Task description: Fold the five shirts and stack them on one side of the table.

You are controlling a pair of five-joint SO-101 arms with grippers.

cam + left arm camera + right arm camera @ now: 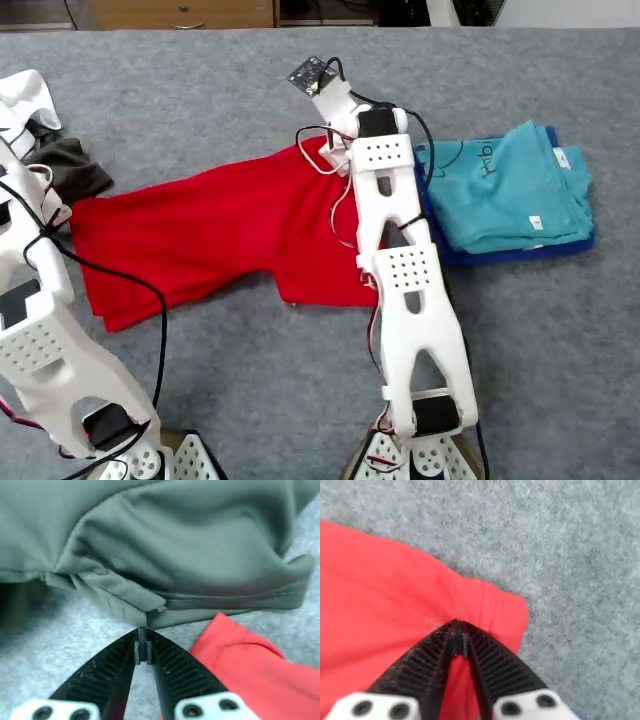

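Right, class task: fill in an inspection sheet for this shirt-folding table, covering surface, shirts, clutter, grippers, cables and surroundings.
Surface: grey felt table.
Job's things: red shirt spread mid-table; teal shirt folded on a blue shirt at one side; dark shirt and white cloth bunched at the other.
Clutter: nothing seen.
Grippers: left gripper, fingers shut, above the table beside the dark shirt; right gripper, fingers shut, over the red shirt's hem corner.
Cables: black cable trails across the red shirt's edge.
Surroundings: wooden drawer unit beyond the far edge.
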